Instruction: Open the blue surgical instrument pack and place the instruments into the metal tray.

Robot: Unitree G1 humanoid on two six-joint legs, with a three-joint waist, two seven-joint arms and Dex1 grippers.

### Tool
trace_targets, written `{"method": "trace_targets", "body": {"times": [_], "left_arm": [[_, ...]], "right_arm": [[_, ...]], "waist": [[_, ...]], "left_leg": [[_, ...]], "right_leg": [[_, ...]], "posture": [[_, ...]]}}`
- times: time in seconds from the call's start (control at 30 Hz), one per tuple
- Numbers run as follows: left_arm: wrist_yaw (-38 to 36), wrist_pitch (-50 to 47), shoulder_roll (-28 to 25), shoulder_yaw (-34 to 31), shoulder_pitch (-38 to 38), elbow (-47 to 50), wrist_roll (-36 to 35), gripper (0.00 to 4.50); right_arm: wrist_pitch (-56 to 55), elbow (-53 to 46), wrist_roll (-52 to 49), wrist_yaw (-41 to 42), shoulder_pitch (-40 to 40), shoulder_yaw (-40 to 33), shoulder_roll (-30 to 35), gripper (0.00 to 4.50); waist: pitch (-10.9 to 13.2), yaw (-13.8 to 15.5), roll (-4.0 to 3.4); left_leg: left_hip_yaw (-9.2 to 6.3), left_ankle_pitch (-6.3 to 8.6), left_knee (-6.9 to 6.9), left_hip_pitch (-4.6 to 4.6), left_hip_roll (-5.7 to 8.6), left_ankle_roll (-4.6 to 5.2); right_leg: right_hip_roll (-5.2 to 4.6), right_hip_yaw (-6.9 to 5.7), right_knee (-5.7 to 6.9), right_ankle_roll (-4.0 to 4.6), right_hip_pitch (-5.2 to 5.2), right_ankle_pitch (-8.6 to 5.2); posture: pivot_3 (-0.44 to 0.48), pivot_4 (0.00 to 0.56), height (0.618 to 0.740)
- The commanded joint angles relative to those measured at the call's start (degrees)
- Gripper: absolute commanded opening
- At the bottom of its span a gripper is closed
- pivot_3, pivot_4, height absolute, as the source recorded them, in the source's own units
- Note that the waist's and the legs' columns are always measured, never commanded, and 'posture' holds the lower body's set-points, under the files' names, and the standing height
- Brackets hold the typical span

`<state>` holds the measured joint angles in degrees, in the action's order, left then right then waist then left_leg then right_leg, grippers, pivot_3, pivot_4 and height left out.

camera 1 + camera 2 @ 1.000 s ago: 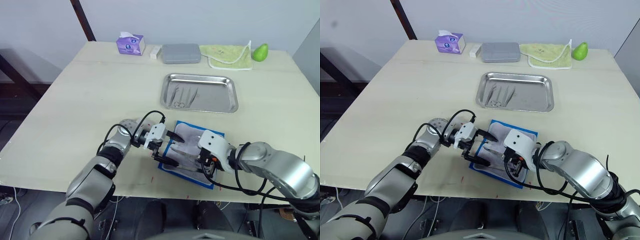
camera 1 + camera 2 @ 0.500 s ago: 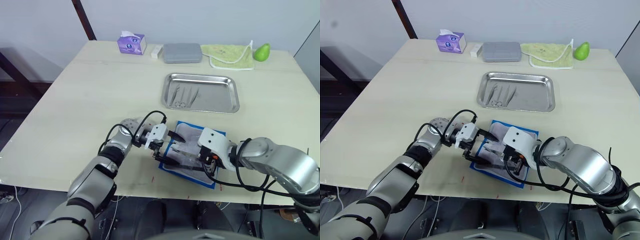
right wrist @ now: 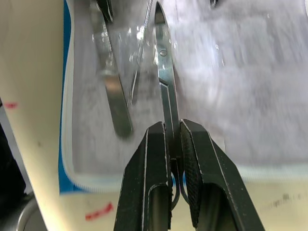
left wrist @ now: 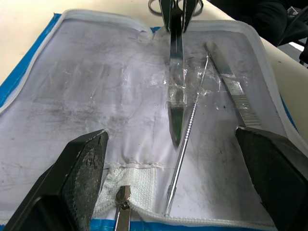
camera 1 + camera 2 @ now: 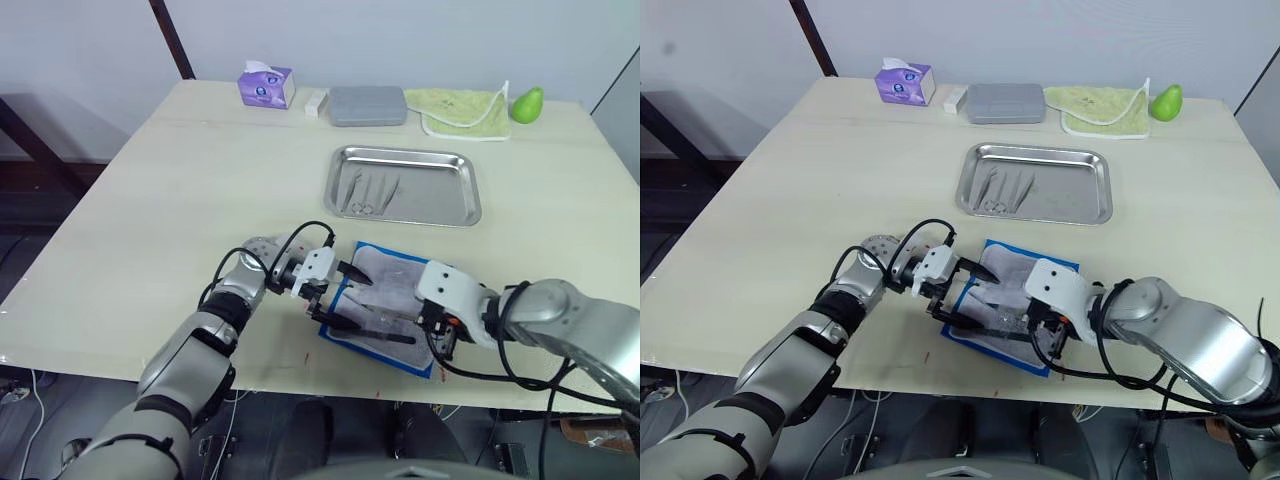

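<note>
Since a second ago the right gripper point(image 3: 172, 132) has shifted a little over the pack's right side, pulling the scissors point(image 3: 165, 79) with it; the left gripper point(image 4: 173, 180) has stayed put at the pack's left edge.

Pack: unzipped and lying flat, pale grey lining up, blue border showing, just ahead of both grippers near the table's point(image 5: 180, 180) front edge. On the lining, between the two grippers: the scissors, a thin probe point(image 4: 186, 139) touching them alongside, and a flat scalpel handle just beside the probe. A clear film or tape patch crosses the scissor blades.

Tray point(image 5: 404, 161): beyond the pack, well ahead of both grippers. Several thin instruments point(image 5: 365, 194) lie in its left half; right half bare.

Right gripper: fingers clamped tight on the scissors at the shank just above the ring handles, blades pointing away over the lining.

Left gripper: fingers spread wide, holding nothing, tips at the zip edge with the zip pull point(image 4: 123, 197) between them.

No legible writing on pack or tray.
</note>
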<state>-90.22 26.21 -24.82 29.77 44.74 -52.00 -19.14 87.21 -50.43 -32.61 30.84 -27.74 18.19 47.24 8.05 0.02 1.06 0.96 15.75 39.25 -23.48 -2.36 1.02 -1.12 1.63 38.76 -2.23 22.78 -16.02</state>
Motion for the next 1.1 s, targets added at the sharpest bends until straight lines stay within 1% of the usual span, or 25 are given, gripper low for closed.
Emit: {"method": "trace_targets", "body": {"times": [0.03, 0.13, 0.23, 0.3, 0.37, 0.4, 0.5, 0.63, 0.7, 0.83, 0.9, 0.93, 0.97, 1.03, 1.1], "left_arm": [[-2.3, 0.4, 0.4, 1.9, -1.4, -3.3, 4.2, 4.5], [-2.3, 0.6, 0.6, 1.7, -1.3, -3.7, 4.3, 4.5], [-2.3, 0.9, 1.0, 1.4, -1.2, -4.1, 4.5, 4.5], [-2.3, 1.1, 1.1, 1.2, -1.1, -4.6, 4.6, 4.5], [-2.3, 1.3, 1.3, 0.9, -1.1, -4.8, 4.7, 4.5], [-2.3, 1.4, 1.4, 0.7, -1.2, -4.8, 4.7, 4.5], [-2.3, 1.5, 1.7, 0.0, -1.3, -4.8, 4.8, 4.5], [-2.3, 1.1, 1.8, -1.2, -1.8, -4.2, 4.2, 4.5], [-2.3, 0.8, 1.7, -1.7, -2.1, -3.9, 4.0, 4.5], [-2.3, 0.4, 1.1, -1.9, -2.8, -2.7, 3.2, 4.5], [-2.3, 0.2, 1.1, -2.0, -2.9, -2.5, 2.9, 4.5], [-2.3, 0.2, 1.1, -2.1, -2.8, -2.6, 2.9, 4.5], [-2.3, 0.3, 1.2, -2.2, -2.7, -2.9, 3.1, 4.5], [-2.3, 0.4, 1.5, -2.5, -2.5, -3.3, 3.3, 4.5], [-2.3, 0.5, 1.8, -2.7, -2.3, -3.7, 3.5, 4.5]], "right_arm": [[-1.3, -2.7, -0.9, 1.4, 1.3, -4.9, 3.7, 0.12], [-1.9, -4.1, -2.2, 3.5, 3.8, -9.3, 7.9, 0.12], [-3.1, -5.9, -4.9, 8.2, 8.0, -17.7, 12.9, 0.12], [-4.0, -6.1, -7.6, 11.6, 10.6, -24.6, 14.2, 0.12], [-4.2, -5.3, -10.0, 14.0, 12.7, -31.2, 14.0, 0.12], [-3.9, -4.3, -11.0, 14.2, 13.2, -34.2, 12.7, 0.12], [-4.1, -1.7, -12.3, 12.0, 12.6, -39.2, 7.8, 0.12], [-3.8, 2.4, -9.3, 3.0, 7.2, -37.6, -0.6, 0.12], [-2.6, 3.8, -8.4, -0.3, 4.9, -36.4, -3.5, 0.12], [-3.5, 10.0, -2.9, -9.6, -2.7, -29.9, -11.5, 0.12], [-5.4, 15.8, 2.0, -16.3, -7.8, -26.8, -17.8, 0.12], [-6.1, 17.9, 3.6, -18.3, -9.5, -25.8, -19.9, 0.12], [-5.7, 21.5, 6.9, -22.4, -12.4, -23.8, -22.6, 0.12], [-6.4, 28.6, 9.9, -26.7, -16.8, -23.8, -28.7, 0.12], [-8.2, 33.5, 11.9, -28.7, -19.3, -23.9, -32.2, 0.12]], "waist": [[0.0, 0.0, -0.01], [0.0, 0.3, -0.02], [0.0, 0.7, -0.06], [0.0, 0.7, -0.08], [0.0, 0.8, -0.1], [0.0, 0.8, -0.1], [0.0, 0.8, -0.09], [0.0, 0.8, -0.19], [-0.1, 0.7, -0.25], [-0.1, 0.5, -0.35], [-0.1, 0.2, -0.45], [-0.1, 0.2, -0.49], [-0.1, 0.1, -0.51], [-0.1, 0.2, -0.59], [-0.1, 0.4, -0.63]], "left_leg": [[0.0, 0.0, 0.0, 0.0, 0.0, 0.0], [-0.01, -0.01, 0.01, 0.0, 0.01, 0.01], [0.0, -0.01, 0.01, 0.0, 0.01, 0.01], [-0.02, -0.01, 0.0, -0.02, 0.01, 0.01], [-0.02, -0.01, 0.0, 0.0, 0.01, 0.01], [-0.02, -0.01, 0.0, 0.03, 0.02, 0.02], [0.01, -0.02, 0.0, 0.08, 0.01, 0.03], [0.06, -0.03, 0.01, 0.09, 0.01, 0.05], [0.04, -0.03, 0.0, 0.08, 0.01, 0.05], [0.03, -0.04, -0.01, 0.07, 0.01, 0.06], [0.1, -0.04, -0.01, 0.1, 0.01, 0.06], [0.1, -0.04, -0.01, 0.1, 0.01, 0.06], [0.06, -0.04, -0.02, 0.05, 0.01, 0.07], [0.08, -0.05, -0.02, 0.0, 0.02, 0.07], [0.11, -0.05, -0.01, -0.13, 0.03, 0.07]], "right_leg": [[0.0, 0.0, 0.0, 0.0, 0.0, 0.0], [0.0, -0.01, 0.0, 0.0, -0.01, 0.0], [0.0, 0.0, -0.01, 0.0, -0.01, 0.0], [0.0, -0.02, -0.04, 0.0, -0.01, 0.0], [0.01, -0.02, -0.04, 0.0, -0.03, 0.0], [0.02, -0.02, -0.04, 0.0, -0.05, 0.0], [0.03, 0.02, -0.04, -0.01, -0.09, 0.01], [0.04, 0.07, -0.01, -0.01, -0.08, 0.01], [0.05, 0.06, -0.01, 0.0, -0.07, 0.0], [0.06, 0.05, -0.01, 0.01, -0.05, 0.01], [0.06, 0.13, 0.06, 0.01, -0.02, 0.01], [0.07, 0.13, 0.08, 0.01, -0.01, 0.01], [0.09, 0.08, 0.08, 0.02, 0.03, 0.0], [0.08, 0.09, 0.09, 0.01, 0.07, 0.01], [0.07, 0.11, 0.13, 0.01, 0.25, 0.02]], "posture": [[0.0, 0.15, 0.736], [0.0, 0.15, 0.736], [0.0, 0.15, 0.736], [0.0, 0.15, 0.736], [0.0, 0.15, 0.736], [0.0, 0.15, 0.736], [0.0, 0.15, 0.736], [0.0, 0.15, 0.736], [0.0, 0.15, 0.736], [0.0, 0.15, 0.736], [0.0, 0.15, 0.736], [0.0, 0.15, 0.736], [0.0, 0.15, 0.736], [0.0, 0.15, 0.736], [0.0, 0.15, 0.736]]}}
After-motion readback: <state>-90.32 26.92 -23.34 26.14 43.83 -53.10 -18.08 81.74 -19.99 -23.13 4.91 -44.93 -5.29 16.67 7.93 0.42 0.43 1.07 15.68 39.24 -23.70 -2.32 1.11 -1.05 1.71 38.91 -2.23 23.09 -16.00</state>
